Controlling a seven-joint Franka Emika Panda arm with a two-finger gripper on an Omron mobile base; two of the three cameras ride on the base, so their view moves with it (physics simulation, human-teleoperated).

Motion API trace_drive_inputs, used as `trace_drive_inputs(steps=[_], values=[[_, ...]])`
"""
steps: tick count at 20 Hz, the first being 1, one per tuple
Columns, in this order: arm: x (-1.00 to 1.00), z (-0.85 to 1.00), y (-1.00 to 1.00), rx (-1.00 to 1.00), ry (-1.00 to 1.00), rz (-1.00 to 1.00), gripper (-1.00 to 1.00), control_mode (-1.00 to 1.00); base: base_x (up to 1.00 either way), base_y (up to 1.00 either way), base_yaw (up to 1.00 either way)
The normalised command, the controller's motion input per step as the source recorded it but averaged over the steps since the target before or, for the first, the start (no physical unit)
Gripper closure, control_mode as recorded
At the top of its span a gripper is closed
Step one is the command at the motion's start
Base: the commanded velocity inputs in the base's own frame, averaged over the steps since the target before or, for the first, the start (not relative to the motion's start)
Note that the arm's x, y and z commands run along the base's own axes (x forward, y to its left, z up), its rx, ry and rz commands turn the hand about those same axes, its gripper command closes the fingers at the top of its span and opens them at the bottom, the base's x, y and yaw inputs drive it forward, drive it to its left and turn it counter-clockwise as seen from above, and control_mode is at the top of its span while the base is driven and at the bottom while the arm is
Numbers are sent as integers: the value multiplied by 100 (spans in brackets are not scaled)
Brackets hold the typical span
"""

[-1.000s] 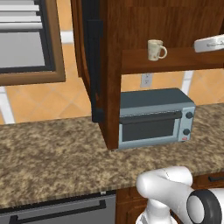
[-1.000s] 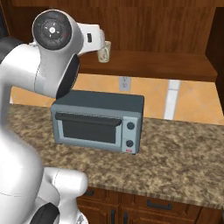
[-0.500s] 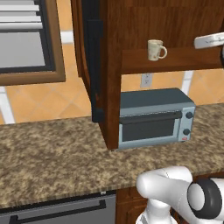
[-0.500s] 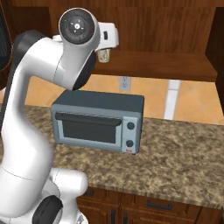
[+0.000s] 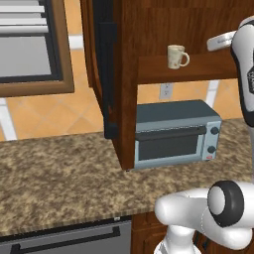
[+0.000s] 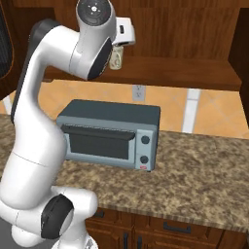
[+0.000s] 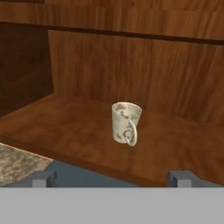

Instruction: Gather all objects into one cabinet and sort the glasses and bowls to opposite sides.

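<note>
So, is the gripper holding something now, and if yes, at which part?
Nothing is held. The gripper is open, fingertips wide apart, and the mug stands free on the cabinet shelf ahead of it.

Lone mug (image 7: 126,123) mid-shelf (image 7: 65,127), open board all around, toaster oven (image 5: 176,134) below, cabinet door (image 5: 104,64) left
</note>
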Motion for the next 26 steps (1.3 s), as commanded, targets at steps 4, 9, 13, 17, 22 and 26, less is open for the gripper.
trace_drive_inputs(steps=[4, 9, 13, 17, 22, 26], values=[[4, -32, -1, 0, 0, 1, -100, -100, 0, 0, 0], [36, -11, 1, 0, 0, -1, -100, -100, 0, 0, 0], [36, 1, 0, 0, 0, -3, -100, -100, 0, 0, 0], [41, 0, 0, -1, 6, -3, -100, -100, 0, 0, 0], [25, -3, 0, 0, 6, -2, -100, -100, 0, 0, 0], [13, -9, 0, 0, 0, -2, -100, -100, 0, 0, 0]])
